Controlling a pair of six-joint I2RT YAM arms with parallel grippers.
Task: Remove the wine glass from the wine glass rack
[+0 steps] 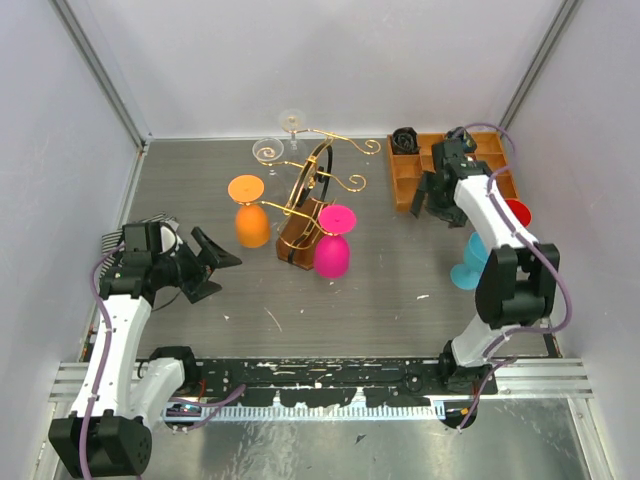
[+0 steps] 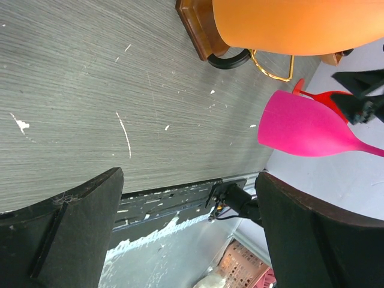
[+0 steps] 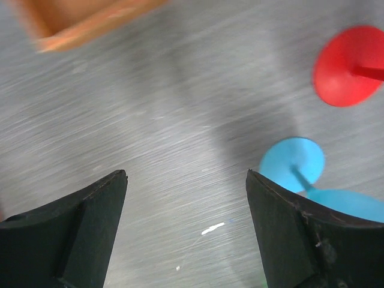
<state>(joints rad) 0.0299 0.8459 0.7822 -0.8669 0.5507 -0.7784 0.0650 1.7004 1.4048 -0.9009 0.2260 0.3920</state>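
The wine glass rack (image 1: pixel 308 200) is a gold curly-wire stand on a brown wooden base, in the middle of the table. An orange wine glass (image 1: pixel 250 218) hangs upside down on its left and a pink wine glass (image 1: pixel 333 248) on its right. Two clear glasses (image 1: pixel 268 150) hang at its far arms. My left gripper (image 1: pixel 213 265) stands open left of the rack and holds nothing. Its wrist view shows the orange glass (image 2: pixel 300 24), the pink glass (image 2: pixel 306 129) and the rack base (image 2: pixel 201 27) beyond the open gripper (image 2: pixel 189 180). My right gripper (image 1: pixel 424 203) hangs open and empty by the tray.
An orange compartmented wooden tray (image 1: pixel 408 172) sits at the back right. A blue glass (image 1: pixel 468 265) and a red glass (image 1: pixel 517 212) stand on the table beside the right arm. The right wrist view shows the blue glass's foot (image 3: pixel 292 163) and the red glass's foot (image 3: pixel 345 66).
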